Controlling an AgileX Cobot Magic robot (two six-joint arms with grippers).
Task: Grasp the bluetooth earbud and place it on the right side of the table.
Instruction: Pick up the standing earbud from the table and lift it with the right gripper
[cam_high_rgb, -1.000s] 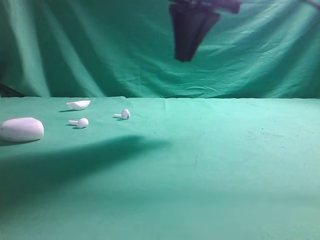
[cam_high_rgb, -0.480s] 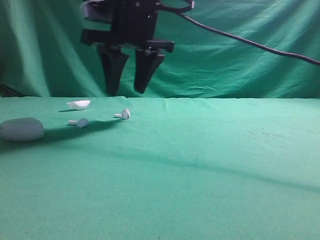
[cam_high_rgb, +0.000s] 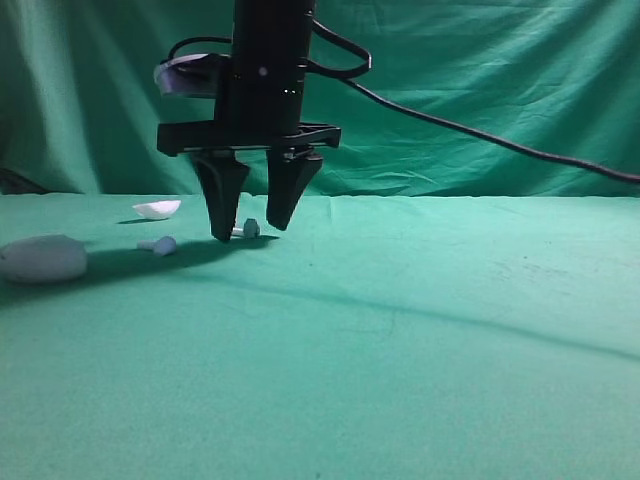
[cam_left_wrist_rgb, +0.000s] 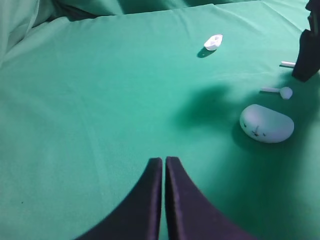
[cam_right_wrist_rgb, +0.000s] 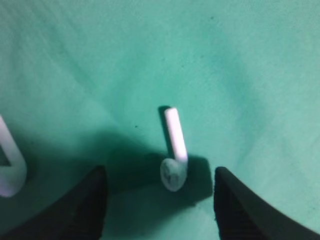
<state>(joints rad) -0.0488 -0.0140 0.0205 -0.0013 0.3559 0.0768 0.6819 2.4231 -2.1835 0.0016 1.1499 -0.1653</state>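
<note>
One earbud (cam_high_rgb: 249, 229) matters here, and we find it lying on its side on the tabletop (cam_high_rgb: 420, 340), at about ten o'clock from the middle of the high view, with the right gripper (cam_high_rgb: 246, 228) now straddling it. In the right wrist view the earbud (cam_right_wrist_rgb: 173, 150) sits between the two dark fingertips (cam_right_wrist_rgb: 82, 210), its head toward the camera and its stem pointing to twelve o'clock; the jaws stand wide open with cloth showing on both sides, gripping nothing.

Half a second ago that gripper hung higher and directly above the earbud; a second ago it was far up at the top of the view, jaws together. It has since come down until its tips are at or just above the cloth, and its shadow now covers the earbud. We judge the approach is finished and closing is the next step; the move to the right side has not begun.

Moving outward, a twin earbud (cam_high_rgb: 160, 245) lies just beside at nine o'clock, a white case (cam_high_rgb: 42, 259) farther on at the same bearing, and a small white shell (cam_high_rgb: 157, 209) at ten o'clock. None has shifted.

The left gripper (cam_left_wrist_rgb: 163, 165) hovers well apart from everything, jaws pressed together and empty.
</note>
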